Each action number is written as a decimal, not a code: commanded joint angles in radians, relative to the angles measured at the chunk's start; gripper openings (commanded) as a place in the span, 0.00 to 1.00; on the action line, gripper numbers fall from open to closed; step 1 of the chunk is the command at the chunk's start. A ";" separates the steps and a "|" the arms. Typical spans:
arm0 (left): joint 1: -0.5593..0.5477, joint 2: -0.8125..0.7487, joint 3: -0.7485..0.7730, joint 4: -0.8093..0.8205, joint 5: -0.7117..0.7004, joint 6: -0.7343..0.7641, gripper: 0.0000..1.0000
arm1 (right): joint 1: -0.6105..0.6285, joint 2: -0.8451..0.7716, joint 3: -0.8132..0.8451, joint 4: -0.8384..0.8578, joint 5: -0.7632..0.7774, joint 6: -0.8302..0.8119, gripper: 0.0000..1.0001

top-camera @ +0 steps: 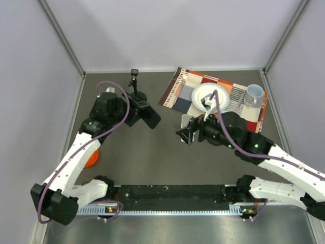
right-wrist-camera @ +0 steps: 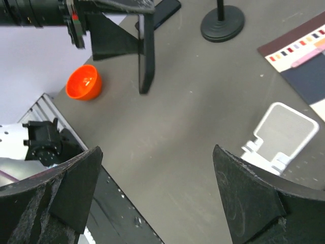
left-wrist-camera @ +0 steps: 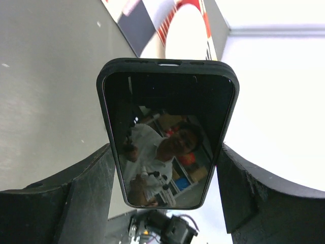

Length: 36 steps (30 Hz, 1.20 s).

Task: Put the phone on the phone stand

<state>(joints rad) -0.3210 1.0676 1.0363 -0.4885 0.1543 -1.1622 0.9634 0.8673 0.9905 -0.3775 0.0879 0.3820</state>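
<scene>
While L gripper (left-wrist-camera: 166, 157) grips phone (left-wrist-camera: 167, 101), phone stand (right-wrist-camera: 284, 133) lies apart.

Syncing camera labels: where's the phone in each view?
Top external: the phone sits left of centre, dark, near the left arm's end.
Left wrist: the phone fills the centre, screen toward the camera.
Right wrist: the phone is at top, edge-on.
Shared landmark: the patterned mat.

Black phone (left-wrist-camera: 167, 137), white stand (right-wrist-camera: 282, 134), orange bowl (right-wrist-camera: 84, 82).
</scene>
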 commanded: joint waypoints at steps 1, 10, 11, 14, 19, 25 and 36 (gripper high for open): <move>-0.081 -0.032 -0.044 0.195 0.068 -0.100 0.00 | 0.053 0.065 -0.032 0.254 -0.005 0.067 0.89; -0.113 -0.018 -0.079 0.277 0.203 -0.129 0.00 | 0.159 0.249 -0.033 0.350 0.214 0.097 0.76; -0.113 -0.018 -0.079 0.277 0.212 -0.129 0.00 | 0.164 0.263 -0.033 0.362 0.225 0.100 0.74; -0.122 -0.026 -0.088 0.278 0.231 -0.114 0.00 | 0.169 0.306 -0.013 0.367 0.248 0.118 0.69; -0.125 -0.073 -0.133 0.278 0.222 -0.119 0.00 | 0.169 0.341 -0.010 0.428 0.266 0.153 0.52; -0.125 -0.121 -0.150 0.283 0.220 -0.102 0.00 | 0.164 0.355 -0.027 0.485 0.302 0.172 0.04; -0.063 -0.219 -0.200 0.553 0.467 0.202 0.78 | 0.045 -0.005 -0.282 0.651 0.038 0.069 0.00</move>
<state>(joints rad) -0.4393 0.9356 0.8406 -0.2173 0.4850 -1.1534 1.0939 1.0519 0.7719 0.1730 0.2176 0.4496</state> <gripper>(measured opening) 0.754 0.123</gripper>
